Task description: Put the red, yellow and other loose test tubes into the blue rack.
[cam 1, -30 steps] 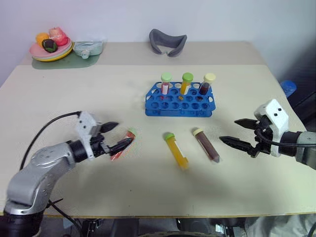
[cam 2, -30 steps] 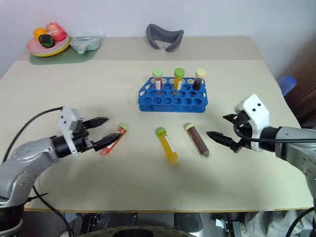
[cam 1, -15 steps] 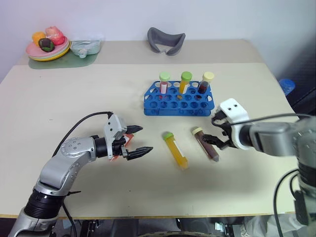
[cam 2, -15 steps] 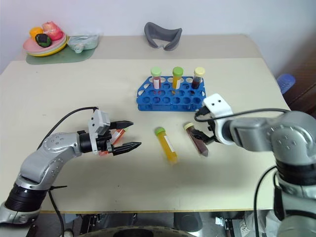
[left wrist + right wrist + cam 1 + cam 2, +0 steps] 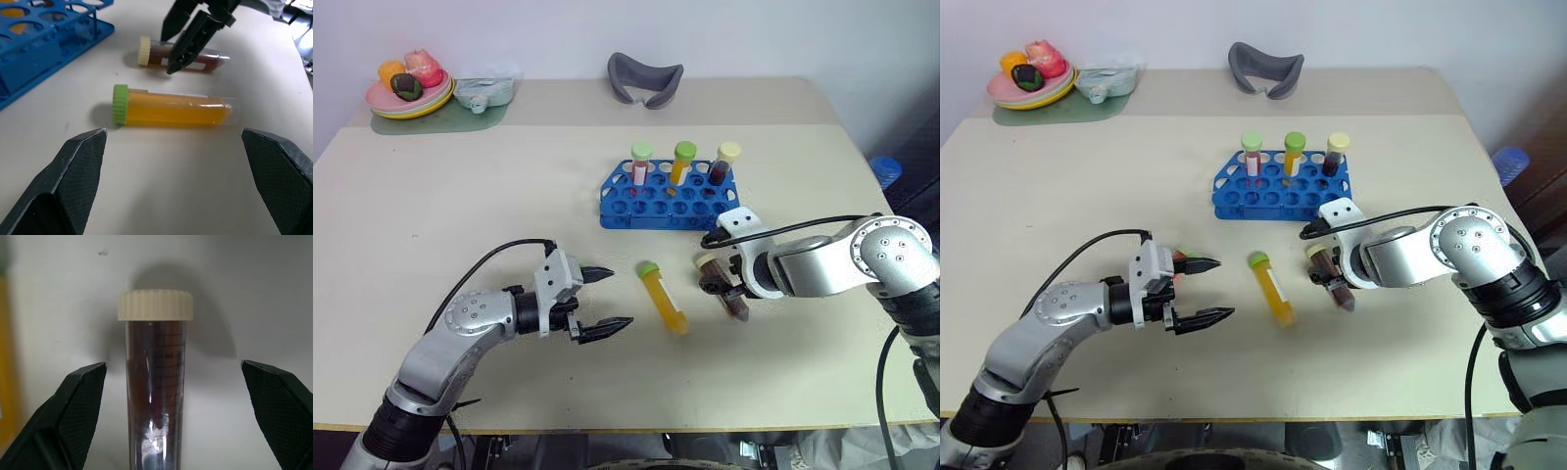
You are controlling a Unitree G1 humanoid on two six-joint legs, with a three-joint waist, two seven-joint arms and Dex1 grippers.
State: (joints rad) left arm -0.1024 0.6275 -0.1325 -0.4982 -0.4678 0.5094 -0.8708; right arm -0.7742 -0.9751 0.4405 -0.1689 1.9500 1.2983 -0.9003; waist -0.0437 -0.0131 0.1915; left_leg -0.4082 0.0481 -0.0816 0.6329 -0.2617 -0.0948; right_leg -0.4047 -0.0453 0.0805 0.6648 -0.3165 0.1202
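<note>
The blue rack (image 5: 669, 203) stands at mid-table with three capped tubes upright in its back row. Two loose test tubes lie in front of it: a yellow one with a green cap (image 5: 664, 298) and a dark maroon one with a cream cap (image 5: 732, 300). My right gripper (image 5: 722, 285) points down over the maroon tube (image 5: 156, 382), open, one finger on each side, not closed on it. My left gripper (image 5: 619, 299) is open and level, aimed at the yellow tube (image 5: 171, 107) just ahead of it. The red tube (image 5: 1176, 260) lies mostly hidden behind the left gripper.
A grey curved holder (image 5: 646, 79) sits at the table's far edge. A plate of toy fruit (image 5: 411, 90) and a pale dish (image 5: 485, 94) rest on a green mat in the far left corner. A blue object (image 5: 885, 172) lies beyond the right edge.
My left gripper has slid right, from beside the red tube towards the yellow tube. My right gripper has swung in from the right and come down over the maroon tube.
</note>
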